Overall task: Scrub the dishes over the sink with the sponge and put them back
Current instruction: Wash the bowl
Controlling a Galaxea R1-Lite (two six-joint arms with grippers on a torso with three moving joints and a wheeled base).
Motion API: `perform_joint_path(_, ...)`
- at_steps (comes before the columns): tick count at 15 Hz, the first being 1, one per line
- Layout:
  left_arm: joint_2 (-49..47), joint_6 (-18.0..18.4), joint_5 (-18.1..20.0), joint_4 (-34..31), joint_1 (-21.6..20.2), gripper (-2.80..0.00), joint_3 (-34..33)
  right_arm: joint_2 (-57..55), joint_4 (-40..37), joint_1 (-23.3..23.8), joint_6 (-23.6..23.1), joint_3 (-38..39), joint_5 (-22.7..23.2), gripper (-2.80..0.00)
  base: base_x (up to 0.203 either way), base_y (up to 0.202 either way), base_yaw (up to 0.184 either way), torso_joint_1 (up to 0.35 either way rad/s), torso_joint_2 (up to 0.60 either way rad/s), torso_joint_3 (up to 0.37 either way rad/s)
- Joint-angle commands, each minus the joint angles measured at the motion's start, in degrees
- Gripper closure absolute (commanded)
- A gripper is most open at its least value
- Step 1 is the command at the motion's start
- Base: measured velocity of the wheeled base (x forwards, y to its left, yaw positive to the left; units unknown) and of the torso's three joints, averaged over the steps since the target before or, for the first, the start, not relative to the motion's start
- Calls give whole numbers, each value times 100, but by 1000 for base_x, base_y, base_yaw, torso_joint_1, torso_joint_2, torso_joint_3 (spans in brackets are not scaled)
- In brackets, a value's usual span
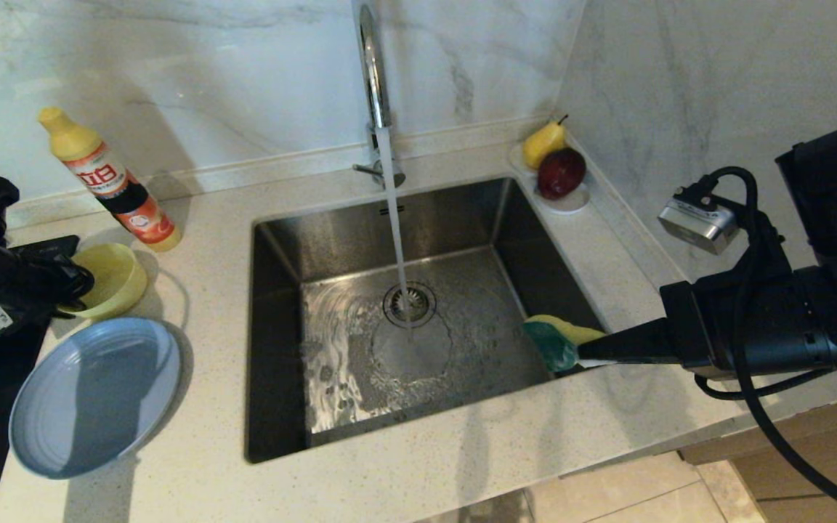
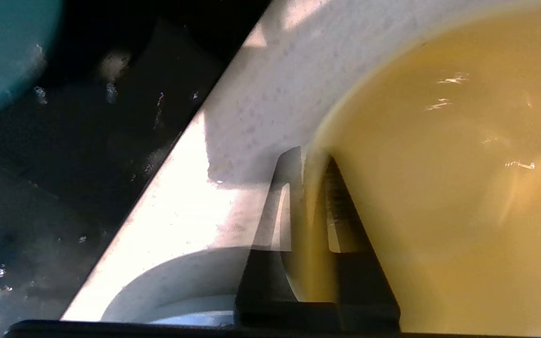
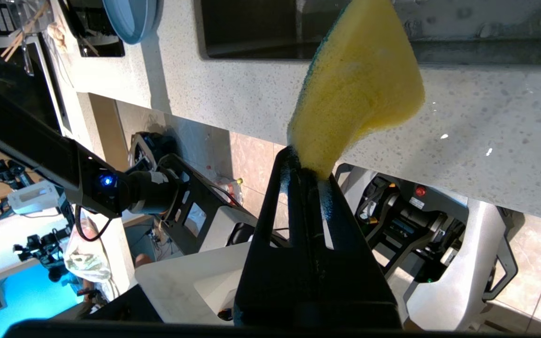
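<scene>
Left of the sink (image 1: 273, 240), left gripper (image 2: 309, 164) pinches the yellow bowl (image 1: 110, 280) rim; lift level. Right gripper (image 3: 309, 174) clamps the sponge (image 3: 357, 87) by the basin, ready.

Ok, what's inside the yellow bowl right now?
Nothing but one finger of the left gripper, shut on the yellow bowl's rim. In the head view the arm covers the near rim; the visible interior is bare.

Black arms, tapered black gripper (image 3: 309, 173), looping black cables.
</scene>
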State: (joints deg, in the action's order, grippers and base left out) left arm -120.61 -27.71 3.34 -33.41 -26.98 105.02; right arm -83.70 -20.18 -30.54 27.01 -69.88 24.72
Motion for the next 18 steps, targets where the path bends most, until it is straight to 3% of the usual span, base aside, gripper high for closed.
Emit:
perform_joint_path(1, 36, -56, -13, -34, -9, 0, 149, -6, -4, -4, 14, 0, 16, 0, 0, 0, 0, 0, 0, 0)
perform_joint_path(9, 548, -51, -27, -143, -234, 0, 239, 47, -13, -4, 14, 0, 24, 0, 0, 0, 0, 0, 0, 0)
perform_joint_path(14, 1281, 143, -8, -454, -696, 0, 201, 106, -13, -4, 23, -8, 24, 0, 0, 0, 0, 0, 0, 0)
perform_joint_path(18, 2147, 250, 503, -779, -808, 0, 121, 139, -13, -4, 32, 0, 24, 0, 0, 0, 0, 0, 0, 0)
